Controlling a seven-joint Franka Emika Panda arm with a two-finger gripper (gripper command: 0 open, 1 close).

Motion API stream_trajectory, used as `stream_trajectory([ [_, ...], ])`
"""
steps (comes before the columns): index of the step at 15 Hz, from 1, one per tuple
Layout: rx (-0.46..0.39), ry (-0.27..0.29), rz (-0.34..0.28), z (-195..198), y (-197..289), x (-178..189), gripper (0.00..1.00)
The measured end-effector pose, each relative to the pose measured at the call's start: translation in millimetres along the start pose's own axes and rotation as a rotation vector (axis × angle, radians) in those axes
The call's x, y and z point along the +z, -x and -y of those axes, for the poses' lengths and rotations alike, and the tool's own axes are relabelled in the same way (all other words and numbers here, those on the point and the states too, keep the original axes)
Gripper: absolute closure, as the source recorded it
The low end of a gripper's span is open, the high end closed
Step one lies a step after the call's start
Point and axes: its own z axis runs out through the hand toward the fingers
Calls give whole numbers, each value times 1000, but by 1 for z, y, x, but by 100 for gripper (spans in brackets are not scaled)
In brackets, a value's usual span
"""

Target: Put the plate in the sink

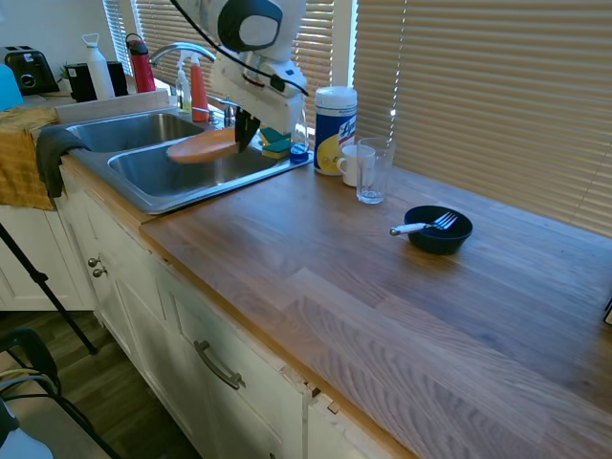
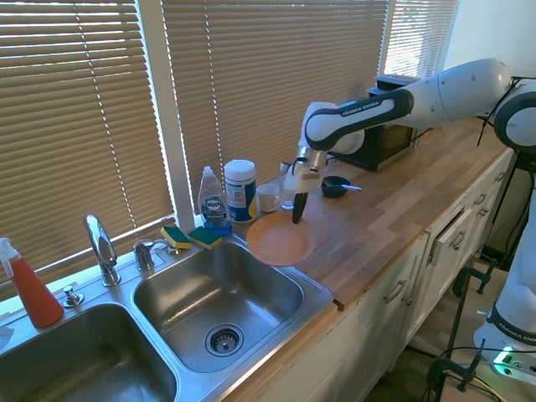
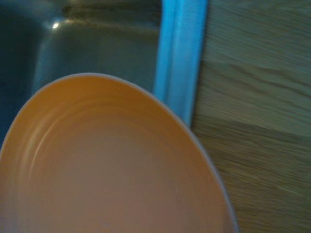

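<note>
A: Plate position?

B: The salmon-orange plate [image 2: 279, 240] is held up off the surfaces, roughly level, hanging across the near-right corner of the sink [image 2: 251, 331]. Part of it is over the right-hand basin, part over the rim and the wooden table [image 2: 394, 201]. Wrist view agrees: the plate [image 3: 112, 165] overlaps the basin, the metal rim strip and the wood.

A: Claw?

B: The claw [image 2: 298, 211] points down at a tilt and is pinched closed on the plate's edge on the table side. In the first exterior view the dark fingers [image 1: 247, 129] sit at the plate's right end [image 1: 203, 146]. How deep the grip goes, I can't make out; it is small in both wide shots.

A: Surroundings?

B: Two green-and-yellow sponges [image 2: 191, 237] and a dish soap bottle [image 2: 213, 199] on the sink's back ledge, a wipes canister [image 1: 335, 117] just beside them. A white mug [image 1: 353, 163] and clear glass [image 1: 372, 171] stand together. A black bowl [image 1: 439, 229] with a fork [image 1: 423, 227] sits well apart on the table.
</note>
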Motion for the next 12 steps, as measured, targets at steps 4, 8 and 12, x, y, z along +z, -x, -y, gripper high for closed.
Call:
stream_trajectory([
  [4, -22, 66, -16, 81, 20, 63, 100],
  [8, -19, 123, -20, 131, 15, 135, 100],
  [12, -1, 191, 6, 147, -1, 202, 0],
])
